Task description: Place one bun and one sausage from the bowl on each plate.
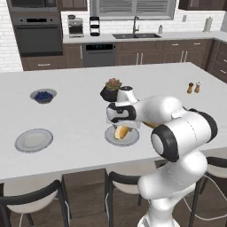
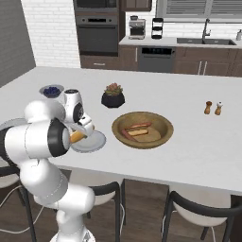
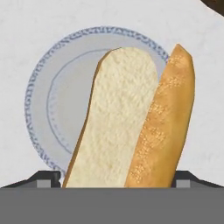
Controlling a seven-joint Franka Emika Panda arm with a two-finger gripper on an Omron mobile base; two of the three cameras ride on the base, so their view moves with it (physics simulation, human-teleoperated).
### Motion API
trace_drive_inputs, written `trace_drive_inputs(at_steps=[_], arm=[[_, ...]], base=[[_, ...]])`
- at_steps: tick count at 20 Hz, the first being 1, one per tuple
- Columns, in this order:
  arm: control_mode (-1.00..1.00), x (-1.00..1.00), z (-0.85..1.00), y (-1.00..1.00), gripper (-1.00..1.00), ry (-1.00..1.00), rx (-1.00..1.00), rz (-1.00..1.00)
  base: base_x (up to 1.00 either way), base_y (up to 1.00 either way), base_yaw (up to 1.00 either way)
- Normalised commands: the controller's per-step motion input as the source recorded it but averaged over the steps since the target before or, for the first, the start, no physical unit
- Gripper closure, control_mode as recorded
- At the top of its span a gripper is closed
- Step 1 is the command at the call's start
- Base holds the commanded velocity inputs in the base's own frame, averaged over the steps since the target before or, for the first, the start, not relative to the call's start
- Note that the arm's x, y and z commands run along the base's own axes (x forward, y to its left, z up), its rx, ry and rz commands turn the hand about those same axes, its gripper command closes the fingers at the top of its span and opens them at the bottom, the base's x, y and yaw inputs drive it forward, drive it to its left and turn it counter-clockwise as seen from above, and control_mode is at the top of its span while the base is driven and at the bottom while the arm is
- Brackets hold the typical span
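Bun (image 3: 131, 122) sits in the gripper (image 1: 120, 131), with the jaws closed on its 2 sides. It is a long split bun, with a pale soft inside and a brown crust with seeds. It hangs right over 1 plate (image 3: 48, 87), the one near the edge of the counter. In the left base view the bun (image 1: 120, 131) is low over that plate (image 1: 133, 139), but I cannot tell if it touches. In the right base view the bun (image 2: 77, 136) pokes out from behind the arm, just over the plate (image 2: 94, 142).

The other plate (image 1: 33, 140) is well apart, farther along the counter (image 1: 80, 115) to the left. Nothing lies on it.

The wooden bowl (image 2: 142, 129) is just beside the first plate, on its right. Inside it lie 1 more bun (image 2: 137, 133) and some red sausages (image 2: 137, 125). I cannot count them well.

Behind the bowl stands a black plant pot (image 2: 113, 99). A small grey bowl of blue berries (image 1: 43, 95) sits behind the far plate. 2 small shakers (image 2: 213, 108) stand well off to the right. Dark chairs (image 1: 31, 199) are tucked under the counter.
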Motion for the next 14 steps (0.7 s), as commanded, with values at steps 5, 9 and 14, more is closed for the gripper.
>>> trace_drive_inputs(at_steps=[5,9,14], arm=[[-1.00,0.40,-0.39,0.08,1.00,0.00,0.03,0.00],[-1.00,0.44,-0.12,0.18,-1.00,-0.01,0.04,0.00],[-1.00,0.19,-0.04,0.00,-1.00,-0.05,0.01,0.00]], base=[[0.00,0.00,0.00],[0.00,0.00,0.00],[0.00,0.00,0.00]])
